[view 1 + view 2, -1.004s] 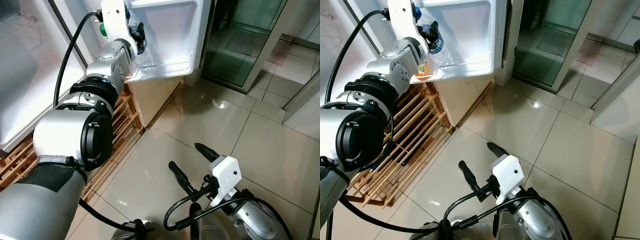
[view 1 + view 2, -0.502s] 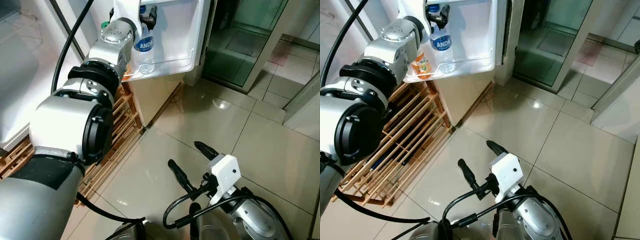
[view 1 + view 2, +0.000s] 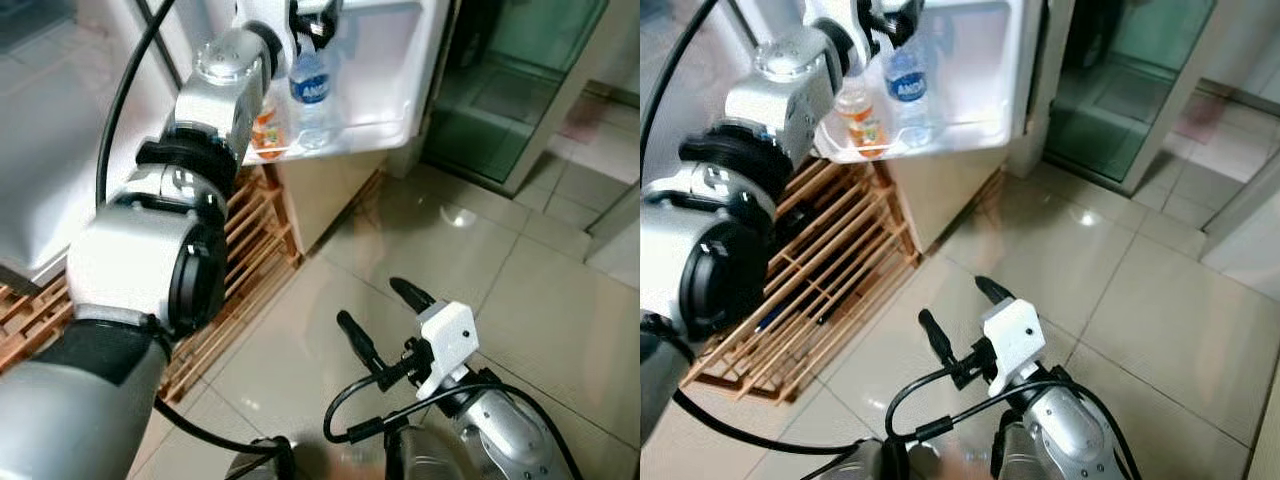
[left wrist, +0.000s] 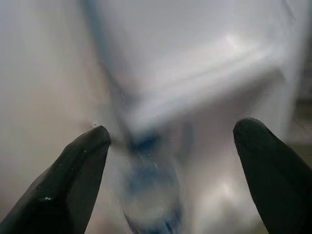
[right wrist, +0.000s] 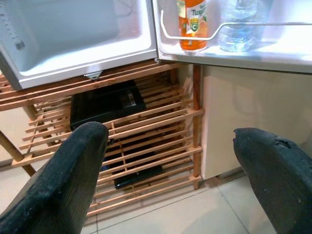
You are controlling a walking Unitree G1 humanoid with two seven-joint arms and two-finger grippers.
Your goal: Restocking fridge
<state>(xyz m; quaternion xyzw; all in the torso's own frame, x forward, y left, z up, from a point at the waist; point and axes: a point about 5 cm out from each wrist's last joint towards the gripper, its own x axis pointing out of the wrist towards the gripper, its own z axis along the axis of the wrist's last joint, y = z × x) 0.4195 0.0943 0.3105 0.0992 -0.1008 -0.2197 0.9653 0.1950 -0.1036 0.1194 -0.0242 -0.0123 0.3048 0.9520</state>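
A clear water bottle [image 3: 312, 92] with a blue label stands upright on the fridge door shelf [image 3: 385, 128], beside an orange juice bottle [image 3: 266, 130]. My left gripper [image 3: 317, 14] is just above the water bottle's cap, open. In the left wrist view the blurred bottle [image 4: 152, 195] lies below the spread fingers [image 4: 83, 170], not touched by them. My right gripper [image 3: 385, 318] hangs open low over the tiled floor, holding nothing. Its wrist view looks at the juice bottle [image 5: 191, 23] and the water bottle [image 5: 238, 30] on the door shelf.
A slatted wooden rack [image 3: 255, 240] stands under the fridge, with black flat items [image 5: 105, 102] on its shelves. The open fridge body [image 5: 73, 34] is to the left. A dark glass door [image 3: 520, 70] lies to the right, past the beige tiled floor [image 3: 500, 280].
My left gripper set the water bottle upright on the door shelf, let go and rose above its cap. The camera shifted a little. The right arm barely moved.
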